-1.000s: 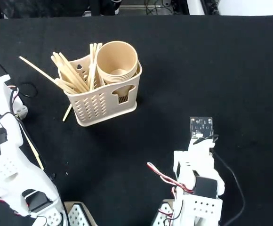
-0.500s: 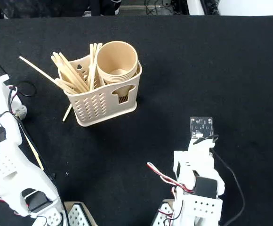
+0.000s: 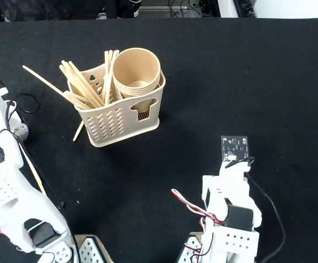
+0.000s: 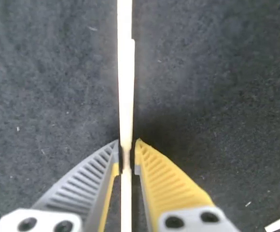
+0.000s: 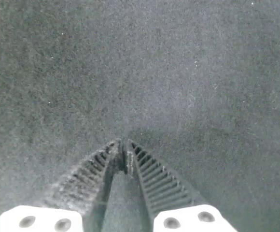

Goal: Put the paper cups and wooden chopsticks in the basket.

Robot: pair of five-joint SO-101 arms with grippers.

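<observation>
A cream basket (image 3: 120,120) stands on the black counter (image 3: 257,76), with a nested stack of paper cups (image 3: 138,68) in one compartment and a bundle of wooden chopsticks (image 3: 85,87) leaning out of the other. One more stick (image 3: 79,130) is propped against the basket's outer wall, on the side away from the cups. Well apart from the basket on that same side, the left gripper (image 4: 126,152) is pinched tight on two chopsticks lying together, while the right gripper (image 5: 123,153) sits well apart on the cup side, its jaws pressed together with nothing between them.
</observation>
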